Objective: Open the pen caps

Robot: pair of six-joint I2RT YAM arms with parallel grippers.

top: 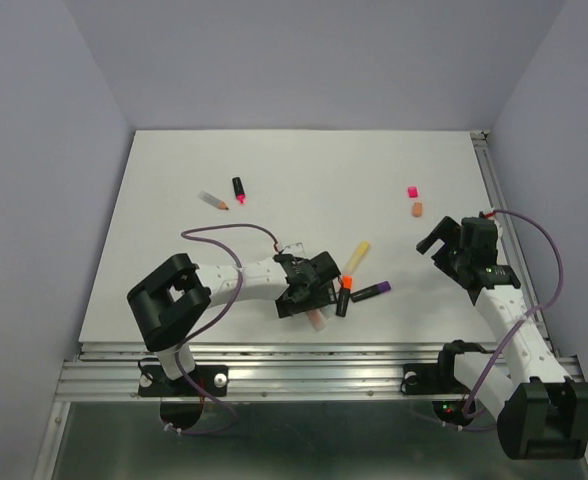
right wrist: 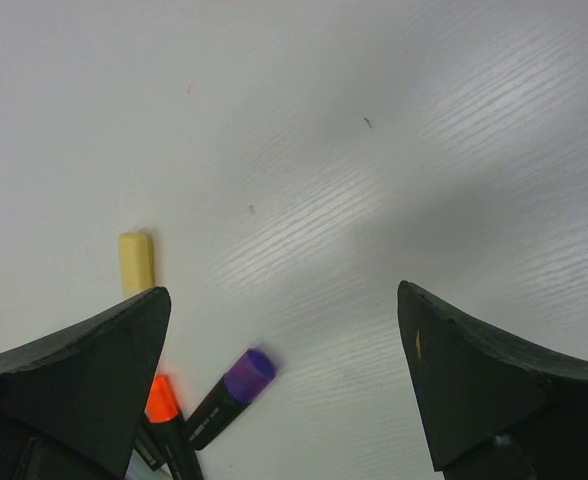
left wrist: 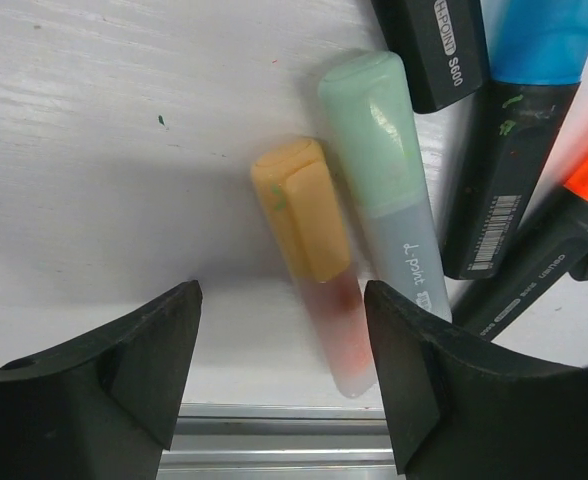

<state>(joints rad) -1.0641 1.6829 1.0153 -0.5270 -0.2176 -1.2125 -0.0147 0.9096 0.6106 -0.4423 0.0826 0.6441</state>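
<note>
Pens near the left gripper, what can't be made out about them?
Top external: the left gripper largely hides the peach-capped pen and green-capped pen.
Left wrist: the blue cap is cut off by the top edge.
Right wrist: the yellow-capped pen runs behind a finger.

A white table (top: 304,165) is enclosed by pale blue-grey walls (top: 304,60), and an aluminium rail (top: 314,368) is fixed along its near edge. At far left, a pale translucent barrel (top: 213,200) and a pink-tipped black barrel (top: 238,186) are laid just beside each other.
</note>
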